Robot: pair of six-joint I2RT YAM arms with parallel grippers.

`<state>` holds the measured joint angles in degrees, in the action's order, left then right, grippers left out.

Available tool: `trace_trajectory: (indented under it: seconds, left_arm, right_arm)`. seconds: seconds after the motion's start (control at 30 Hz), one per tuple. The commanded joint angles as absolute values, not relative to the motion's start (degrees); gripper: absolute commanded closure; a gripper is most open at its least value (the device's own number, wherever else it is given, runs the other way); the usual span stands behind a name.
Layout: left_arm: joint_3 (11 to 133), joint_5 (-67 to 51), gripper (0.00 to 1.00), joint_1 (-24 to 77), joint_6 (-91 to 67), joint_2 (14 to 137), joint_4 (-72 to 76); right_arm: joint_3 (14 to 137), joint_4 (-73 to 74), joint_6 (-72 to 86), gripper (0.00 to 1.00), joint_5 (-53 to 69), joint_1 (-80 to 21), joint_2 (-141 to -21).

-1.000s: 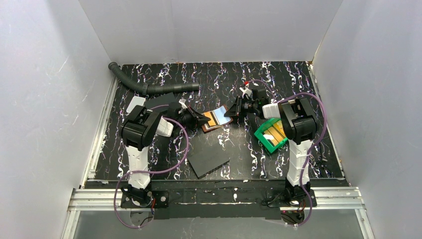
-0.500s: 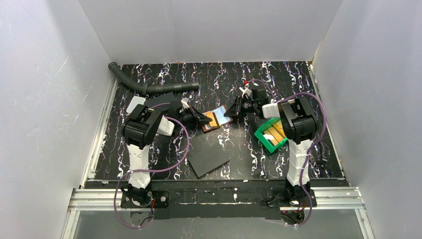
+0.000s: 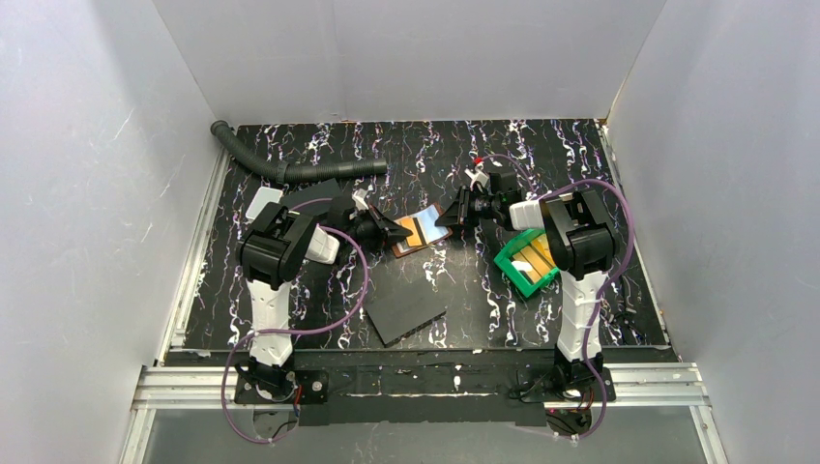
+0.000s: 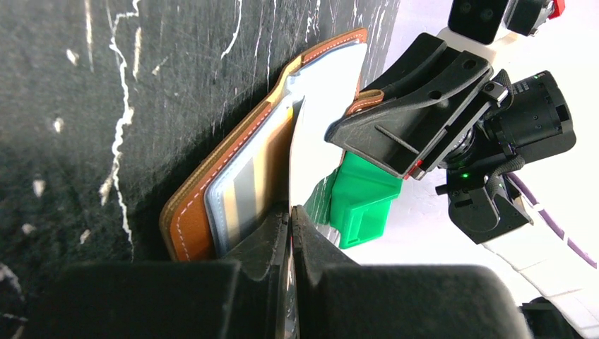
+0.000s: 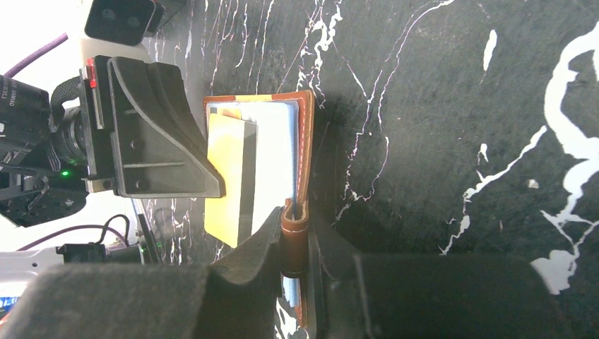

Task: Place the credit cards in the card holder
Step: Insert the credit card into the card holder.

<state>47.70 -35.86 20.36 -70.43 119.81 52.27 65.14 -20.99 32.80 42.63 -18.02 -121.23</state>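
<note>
Overhead, the table shows as a black sheet veined with white and purplish streaks. Plain white walls box it in at the back and on both sides. An aluminium rail runs along the near edge, where the two arm bases are bolted.

A grey corrugated hose curves out from the back left corner. One dark grey slab lies flat near the front, between the arms, and a second dark slab sits by the left arm's far side. A pale card rests just left of that, partly hidden by the arm. To the right, a green bin stands on the table with orange-yellow cards in the bin.

The card holder lies open at mid-table between the two claws. The left claw has its fingers pressed together on an orange-yellow card with a dark stripe. That card lies over the holder's inner face, at the slots. The right claw is pinched onto the holder's brown snap tab at its far edge. The holder's brown stitched cover tilts up off the black surface on the left arm's side.
</note>
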Motion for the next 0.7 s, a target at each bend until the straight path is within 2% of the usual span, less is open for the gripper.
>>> trace_trajectory:
  seconds: [0.0,0.43,0.67]
  left_arm:
    - [48.1,-31.1,1.00,20.3,-67.3,120.1,50.0]
    - [47.6,-28.4,1.00,21.5,-71.4,121.4,54.3]
    - [44.9,-25.2,1.00,23.4,-76.2,123.2,62.6]
  right_arm:
    - [66.0,-19.7,31.5,0.99,41.5,-18.7,-122.4]
    - [66.1,-19.8,31.6,0.99,41.6,-18.8,-122.4]
    - [66.0,-20.0,31.8,0.99,41.7,-18.9,-122.4]
